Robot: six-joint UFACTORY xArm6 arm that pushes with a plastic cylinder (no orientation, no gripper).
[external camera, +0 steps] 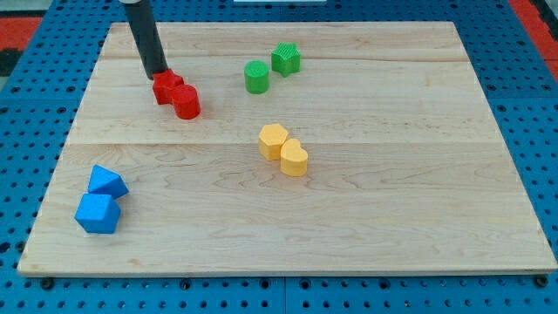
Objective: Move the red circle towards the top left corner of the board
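Note:
The red circle (187,102) is a short red cylinder lying in the upper left part of the wooden board (349,218). A second red block (167,88) of angular shape touches it on its upper left side. My tip (159,75) is the lower end of a dark rod coming down from the view's top. It stands right at the upper left edge of the angular red block, on the far side from the red circle.
A green cylinder (256,77) and a green star-like block (285,58) sit at the top centre. Two yellow blocks (273,140) (295,159) touch each other mid-board. Two blue blocks (107,181) (97,214) lie at the lower left.

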